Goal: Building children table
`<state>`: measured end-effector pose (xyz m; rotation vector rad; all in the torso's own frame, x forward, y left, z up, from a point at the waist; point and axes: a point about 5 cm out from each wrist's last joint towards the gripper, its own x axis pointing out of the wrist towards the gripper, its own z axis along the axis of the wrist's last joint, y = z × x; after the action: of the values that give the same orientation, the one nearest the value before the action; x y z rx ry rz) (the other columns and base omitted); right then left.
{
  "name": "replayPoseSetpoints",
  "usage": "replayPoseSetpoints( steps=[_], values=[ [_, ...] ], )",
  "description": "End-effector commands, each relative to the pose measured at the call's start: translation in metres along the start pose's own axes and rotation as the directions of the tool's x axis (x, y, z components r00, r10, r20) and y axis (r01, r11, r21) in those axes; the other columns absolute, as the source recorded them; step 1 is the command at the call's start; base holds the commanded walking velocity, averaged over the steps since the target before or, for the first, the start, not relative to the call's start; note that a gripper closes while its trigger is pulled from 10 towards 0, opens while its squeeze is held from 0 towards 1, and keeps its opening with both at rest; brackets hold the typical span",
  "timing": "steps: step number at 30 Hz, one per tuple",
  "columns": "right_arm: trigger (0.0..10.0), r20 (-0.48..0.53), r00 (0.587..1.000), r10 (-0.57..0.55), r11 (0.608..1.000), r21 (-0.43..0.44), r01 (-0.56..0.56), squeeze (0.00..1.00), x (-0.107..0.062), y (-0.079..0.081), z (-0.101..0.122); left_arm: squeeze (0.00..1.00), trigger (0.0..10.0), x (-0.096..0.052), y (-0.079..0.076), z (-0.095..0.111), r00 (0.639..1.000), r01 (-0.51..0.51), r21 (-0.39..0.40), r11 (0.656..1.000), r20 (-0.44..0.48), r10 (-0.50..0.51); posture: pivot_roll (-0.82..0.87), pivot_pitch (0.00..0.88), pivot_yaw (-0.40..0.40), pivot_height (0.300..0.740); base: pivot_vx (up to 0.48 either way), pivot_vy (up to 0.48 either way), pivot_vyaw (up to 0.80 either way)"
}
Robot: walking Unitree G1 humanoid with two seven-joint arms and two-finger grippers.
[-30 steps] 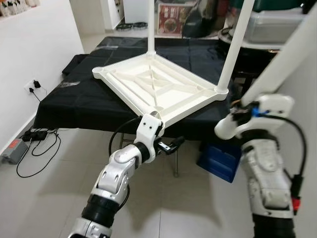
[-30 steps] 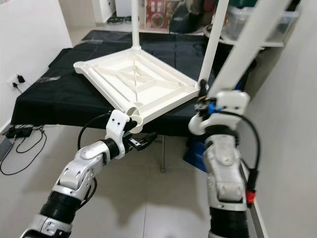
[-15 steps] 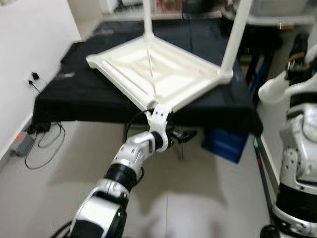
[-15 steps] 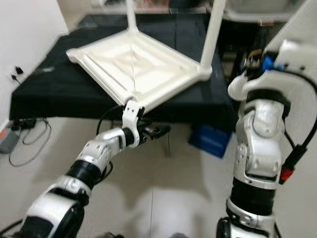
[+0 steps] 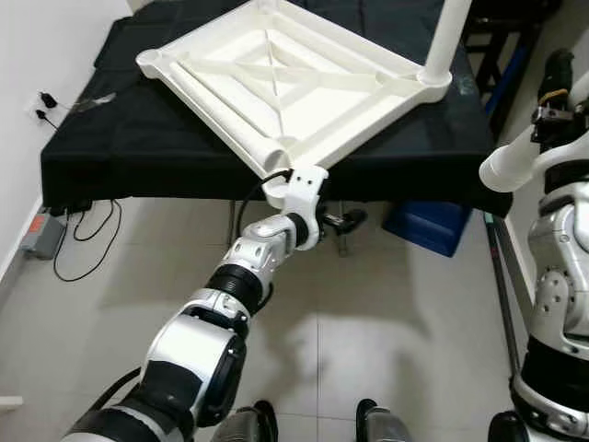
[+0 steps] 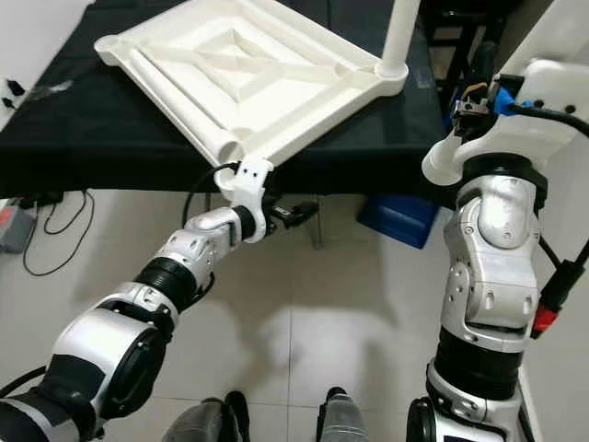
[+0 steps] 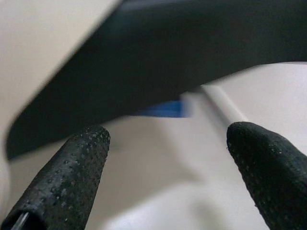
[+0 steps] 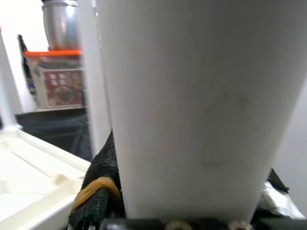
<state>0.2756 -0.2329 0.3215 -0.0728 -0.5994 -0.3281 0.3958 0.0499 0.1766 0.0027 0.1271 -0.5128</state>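
Tabletop (image 5: pixel 294 83) inverted on black-draped desk (image 5: pixel 129 157). 1 leg (image 5: pixel 444 37) seated in right corner socket; near corner socket (image 5: pixel 277 163) unfilled. Right gripper (image 8: pixel 192 211) fingers clamp another leg (image 8: pixel 201 96), uninstalled. Left gripper (image 7: pixel 168 158) fingers wide, holding nothing, below near corner.

a black cloth (image 5: pixel 138 129) covers the low stand. a blue box (image 5: pixel 433 226) sits on the floor under its right side. black cables (image 5: pixel 78 244) lie by the left wall.

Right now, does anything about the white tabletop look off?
Yes. The upside-down white tabletop overhangs the black-covered table, and its near corner socket has no leg.
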Motion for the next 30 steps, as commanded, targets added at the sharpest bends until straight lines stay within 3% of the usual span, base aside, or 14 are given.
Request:
replayPoseSetpoints(
  steps=[1, 2, 4, 5, 6, 8, 13, 14, 17, 18, 20, 21, 26, 30],
  values=[
    [10.0, 0.023, 1.0, -0.012, 1.0, -0.001, 0.012, 0.0, 0.001, -0.007, 0.005, 0.0, 10.0, -0.04, 0.091, -0.006, 0.905, -0.426, 0.04, 0.904, 0.018, 0.426, 0.03, 0.31, 0.064, 0.74, 0.0, 0.0, 0.0],
    [10.0, 0.017, 1.0, -0.008, 1.0, -0.008, 0.008, 0.0, 0.004, -0.008, 0.003, 0.0, 10.0, -0.074, 0.137, -0.013, 0.777, -0.629, 0.063, 0.775, 0.015, 0.629, 0.06, 0.3, 0.041, 0.74, 0.0, 0.0, 0.0],
    [10.0, 0.017, 1.0, -0.008, 1.0, -0.008, 0.008, 0.0, 0.004, -0.008, 0.003, 0.0, 10.0, -0.074, 0.137, -0.013, 0.777, -0.629, 0.063, 0.775, 0.015, 0.629, 0.06, 0.3, 0.041, 0.74, 0.0, 0.0, 0.0],
    [10.0, 0.011, 1.0, -0.009, 1.0, -0.002, 0.009, 0.0, 0.006, -0.008, 0.0, 0.0, 10.0, -0.107, 0.17, -0.02, 0.651, -0.757, 0.084, 0.648, 0.01, 0.759, 0.07, 0.295, 0.032, 0.74, 0.0, 0.0, 0.0],
    [10.0, 0.011, 1.0, -0.009, 1.0, -0.002, 0.009, 0.0, 0.006, -0.008, 0.0, 0.0, 10.0, -0.107, 0.17, -0.02, 0.651, -0.757, 0.084, 0.648, 0.01, 0.759, 0.07, 0.295, 0.032, 0.74, 0.0, 0.0, 0.0],
    [10.0, -0.006, 1.0, 0.01, 1.0, 0.009, -0.01, 0.0, 0.011, -0.003, -0.004, 0.0, 10.0, -0.179, 0.215, -0.03, 0.383, -0.918, 0.13, 0.374, 0.043, 0.923, 0.07, 0.282, 0.02, 0.74, 0.0, 0.0, 0.0],
    [10.0, -0.013, 1.0, 0.019, 1.0, 0.023, -0.019, 0.0, 0.012, -0.001, -0.005, 0.0, 10.0, -0.199, 0.221, -0.032, 0.3, -0.946, 0.144, 0.289, 0.064, 0.952, 0.07, 0.274, 0.01, 0.74, 0.0, 0.0, 0.0],
    [10.0, -0.018, 0.999, 0.031, 0.999, 0.03, -0.03, 0.0, 0.012, 0.003, -0.006, 0.0, 10.0, -0.199, 0.215, -0.035, 0.309, -0.947, 0.119, 0.299, 0.073, 0.948, 0.08, 0.267, 0.003, 0.74, 0.0, 0.0, 0.0],
    [10.0, -0.067, 0.991, 0.113, 0.991, 0.084, -0.107, 0.0, 0.001, 0.023, -0.015, 0.0, 10.0, -0.13, 0.126, -0.036, 0.684, -0.726, 0.065, 0.684, 0.169, 0.71, 0.07, 0.248, 0.001, 0.74, 0.0, 0.0, 0.0],
    [10.0, -0.067, 0.991, 0.113, 0.991, 0.084, -0.107, 0.0, 0.001, 0.023, -0.015, 0.0, 10.0, -0.13, 0.126, -0.036, 0.684, -0.726, 0.065, 0.684, 0.169, 0.71, 0.07, 0.248, 0.001, 0.74, 0.0, 0.0, 0.0],
    [10.0, -0.112, 0.979, 0.17, 0.981, 0.117, -0.157, 0.0, -0.011, 0.035, -0.026, 0.0, 10.0, -0.11, 0.075, -0.03, 0.798, -0.587, 0.089, 0.805, 0.233, 0.556, 0.06, 0.238, 0.007, 0.74, 0.0, 0.0, 0.0],
    [10.0, -0.112, 0.979, 0.17, 0.981, 0.117, -0.157, 0.0, -0.011, 0.035, -0.026, 0.0, 10.0, -0.11, 0.075, -0.03, 0.798, -0.587, 0.089, 0.805, 0.233, 0.556, 0.06, 0.238, 0.007, 0.74, 0.0, 0.0, 0.0],
    [10.0, -0.269, 0.909, 0.32, 0.943, 0.179, -0.279, 0.0, -0.072, 0.062, -0.067, 0.0, 10.0, -0.115, -0.021, -0.036, 0.922, -0.292, 0.063, 0.954, 0.283, 0.263, 0.07, 0.193, 0.006, 0.74, 0.0, 0.0, 0.0],
    [10.0, -0.357, 0.846, 0.397, 0.917, 0.187, -0.352, 0.0, -0.11, 0.075, -0.091, 0.0, 10.0, -0.136, -0.038, -0.05, 0.94, -0.249, 0.015, 0.968, 0.243, 0.239, 0.08, 0.163, -0.003, 0.74, 0.0, 0.0, 0.0]
  ],
)
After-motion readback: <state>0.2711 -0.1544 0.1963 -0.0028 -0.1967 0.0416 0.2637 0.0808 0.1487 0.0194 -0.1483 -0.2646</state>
